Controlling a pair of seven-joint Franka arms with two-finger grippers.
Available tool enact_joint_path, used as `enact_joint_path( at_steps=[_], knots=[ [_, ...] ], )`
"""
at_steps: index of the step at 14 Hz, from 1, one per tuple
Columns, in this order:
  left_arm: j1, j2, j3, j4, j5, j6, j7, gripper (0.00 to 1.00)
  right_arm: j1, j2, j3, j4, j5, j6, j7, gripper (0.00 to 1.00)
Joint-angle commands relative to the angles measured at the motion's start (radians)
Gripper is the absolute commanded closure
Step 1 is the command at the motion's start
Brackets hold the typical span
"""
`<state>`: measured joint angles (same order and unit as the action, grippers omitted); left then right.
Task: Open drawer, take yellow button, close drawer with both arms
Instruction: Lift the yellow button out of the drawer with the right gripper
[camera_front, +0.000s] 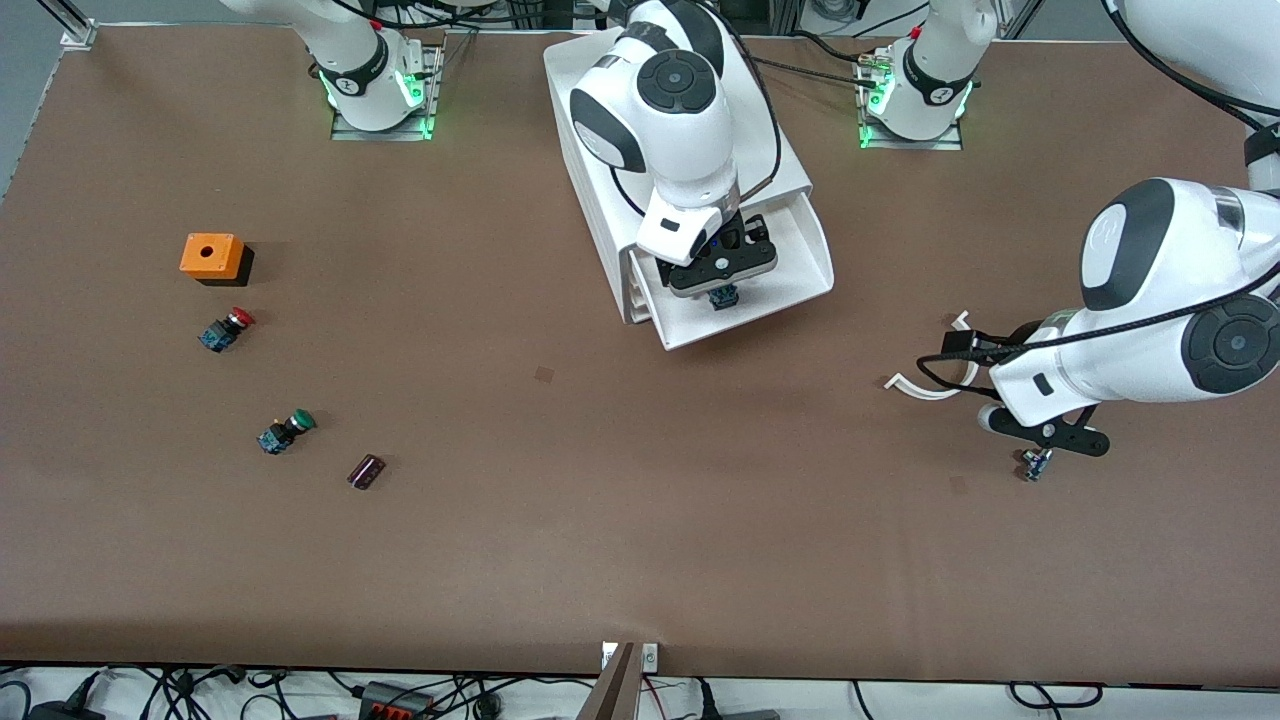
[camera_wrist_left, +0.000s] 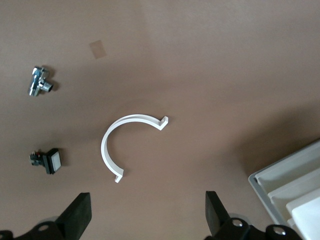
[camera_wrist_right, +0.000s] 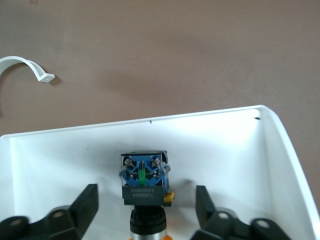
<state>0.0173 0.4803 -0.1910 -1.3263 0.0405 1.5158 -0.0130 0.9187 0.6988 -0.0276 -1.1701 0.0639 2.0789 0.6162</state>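
Yellow-capped, blue-based button (camera_wrist_right: 144, 182) in shallow white plastic drawer (camera_wrist_right: 280, 145), cap mostly cut off; sits between right gripper's (camera_wrist_right: 146, 210) spread fingers, ungripped. Left gripper (camera_wrist_left: 148, 220) waits, wide, empty.

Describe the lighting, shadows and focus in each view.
Front view: even light, green glow at the arm bases, soft shadow beside the orange box. Left wrist view: sharp white clip, dim shadow near the cabinet. Right wrist view: bright drawer, button crisp.
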Motion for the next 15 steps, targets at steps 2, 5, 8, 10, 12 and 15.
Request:
enact_joint_path(
  at_steps=[2,5,8,10,12,15],
  knots=[
    [-0.004,0.014,-0.012,0.035,0.012,-0.006,-0.065,0.00,0.009,0.019,-0.012,0.035,-0.007,-0.026,0.005,0.46],
    [-0.007,0.014,-0.013,0.035,0.012,-0.006,-0.067,0.00,0.011,0.021,-0.012,0.035,-0.007,-0.022,0.005,0.46],
    [-0.010,0.014,-0.013,0.035,0.012,-0.006,-0.067,0.00,0.009,0.021,-0.011,0.037,-0.006,-0.017,0.004,0.48],
    [-0.013,0.014,-0.013,0.033,0.013,-0.006,-0.068,0.00,0.009,0.022,-0.011,0.037,-0.006,-0.016,0.004,0.61],
    [-0.011,0.012,-0.015,0.033,0.012,-0.006,-0.070,0.00,0.009,0.022,-0.011,0.037,-0.006,-0.014,0.004,0.78],
    [-0.011,0.012,-0.015,0.033,0.010,-0.006,-0.070,0.00,0.005,0.022,-0.012,0.066,-0.006,-0.022,0.002,0.97]
  ],
)
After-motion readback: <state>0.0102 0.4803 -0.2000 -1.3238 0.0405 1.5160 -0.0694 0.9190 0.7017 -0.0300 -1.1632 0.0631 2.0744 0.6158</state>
